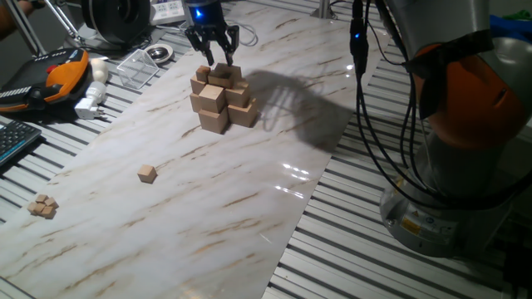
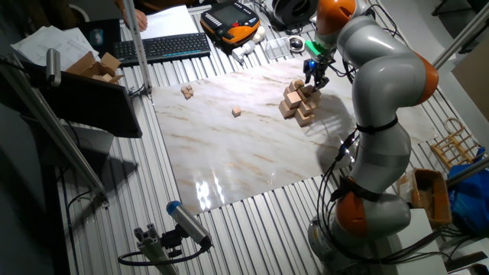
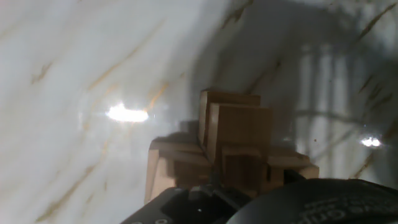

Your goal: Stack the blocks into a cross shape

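The claw (image 1: pixel 218 61) hangs directly over the cross shape (image 1: pixel 221 101) at the far end of the tabletop (image 1: pixel 249 191), fingers spread; no block is held. Remaining: one loose block (image 1: pixel 147 173) mid-tabletop and a small cluster (image 1: pixel 42 206) at the near left.

Dim, blurry hand view; glare on tabletop (image 3: pixel 127 114).

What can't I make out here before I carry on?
- Fingertips: hand view, cut off by the bottom edge and the dark housing.
- Stack top layout: hand view blurred; the other fixed view too small.
- Small blocks at the mat edge: count unclear, too small.
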